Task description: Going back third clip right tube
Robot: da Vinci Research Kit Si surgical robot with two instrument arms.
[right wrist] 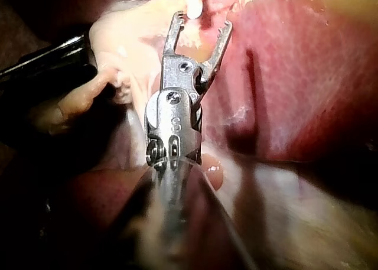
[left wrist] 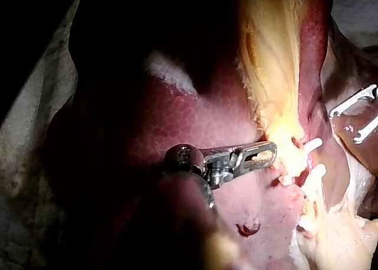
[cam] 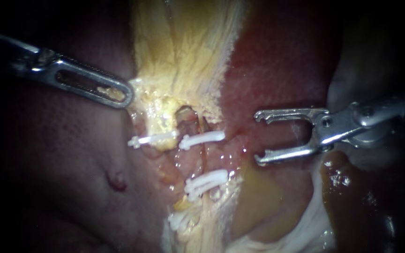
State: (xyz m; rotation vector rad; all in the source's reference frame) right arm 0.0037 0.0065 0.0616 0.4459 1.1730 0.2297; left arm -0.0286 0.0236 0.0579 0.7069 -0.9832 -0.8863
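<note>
In the endoscope view, the right instrument [cam: 258, 137], a silver shaft entering from the right edge, holds its 2 hooked jaws apart and empty over the dark red liver [cam: 282, 70], right of centre. 4 white plastic clips [cam: 201, 139] sit mid-frame, and 3 plainly cross the tan right tube [cam: 202, 159]. The slotted left instrument [cam: 126, 96], entering from the upper left, is clamped on pale yellow stringy tissue [cam: 183, 56]. Only the left wrist view shows pale cloth [left wrist: 23, 140] beside the liver.

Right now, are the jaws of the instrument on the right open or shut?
Open. A wide gap shows between the right instrument's two jaws, and they grip nothing.
</note>
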